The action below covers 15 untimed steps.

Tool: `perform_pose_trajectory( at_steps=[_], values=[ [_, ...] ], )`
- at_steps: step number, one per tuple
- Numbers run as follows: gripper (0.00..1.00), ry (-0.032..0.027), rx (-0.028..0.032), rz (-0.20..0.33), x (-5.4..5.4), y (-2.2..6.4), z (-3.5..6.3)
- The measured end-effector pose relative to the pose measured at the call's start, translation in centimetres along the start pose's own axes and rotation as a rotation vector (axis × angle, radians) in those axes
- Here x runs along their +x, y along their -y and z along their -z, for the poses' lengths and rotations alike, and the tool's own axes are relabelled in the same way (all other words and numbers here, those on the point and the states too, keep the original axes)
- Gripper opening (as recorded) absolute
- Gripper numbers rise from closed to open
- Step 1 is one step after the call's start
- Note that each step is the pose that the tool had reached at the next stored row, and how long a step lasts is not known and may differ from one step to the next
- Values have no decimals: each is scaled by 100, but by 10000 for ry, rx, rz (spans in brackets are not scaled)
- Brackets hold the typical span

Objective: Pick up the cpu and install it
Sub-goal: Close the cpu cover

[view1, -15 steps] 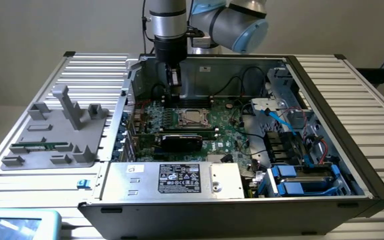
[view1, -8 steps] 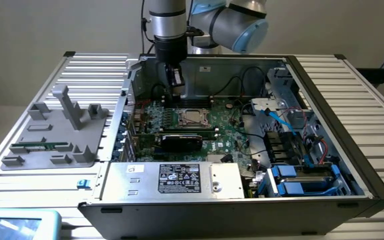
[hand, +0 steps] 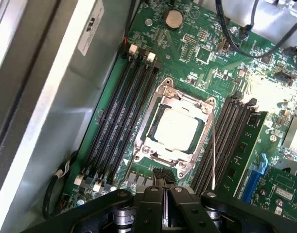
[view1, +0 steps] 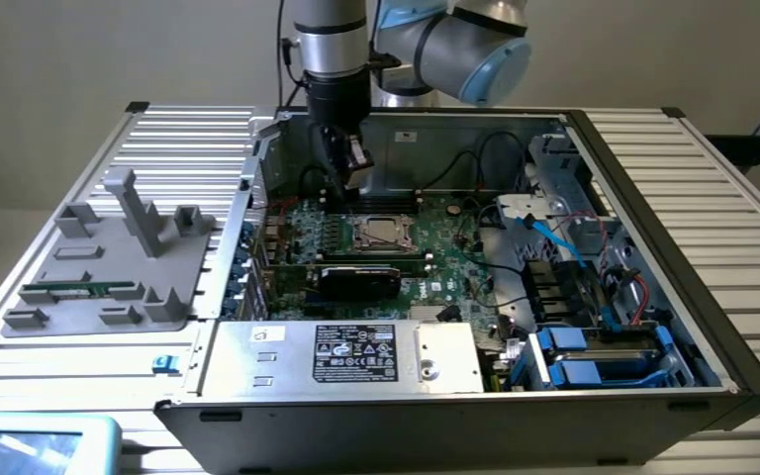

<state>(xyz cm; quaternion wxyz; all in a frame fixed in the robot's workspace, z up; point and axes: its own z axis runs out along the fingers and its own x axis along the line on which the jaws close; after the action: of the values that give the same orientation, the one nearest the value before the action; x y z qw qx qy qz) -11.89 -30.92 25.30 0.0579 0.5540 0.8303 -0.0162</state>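
Observation:
The cpu [hand: 176,130], a flat square with a shiny silver top, lies inside the metal-framed socket [hand: 150,124] on the green motherboard [hand: 197,48]. In the exterior view the cpu [view1: 380,234] sits in the middle of the board inside the open computer case [view1: 644,188]. My gripper [hand: 164,177] hovers just off one edge of the socket, above the board. Its black ribbed fingertips are pressed together and nothing shows between them. From the exterior view, the gripper [view1: 341,188] hangs down into the case a little toward the exterior view's left of the cpu.
Black memory slots [hand: 124,111] flank the socket on both sides, and one green memory stick [hand: 246,145] stands in a slot. A grey fixture [view1: 103,267] holding another memory stick [view1: 83,290] lies outside the case. Cables [view1: 552,237], drive bays and the power supply [view1: 340,354] crowd the case.

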Motion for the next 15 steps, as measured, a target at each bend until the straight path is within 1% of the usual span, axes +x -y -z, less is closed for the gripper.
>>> perform_pose_trajectory(
  at_steps=[15],
  values=[
    [9,-101,-311,2703,2,5,-1]
  ],
)
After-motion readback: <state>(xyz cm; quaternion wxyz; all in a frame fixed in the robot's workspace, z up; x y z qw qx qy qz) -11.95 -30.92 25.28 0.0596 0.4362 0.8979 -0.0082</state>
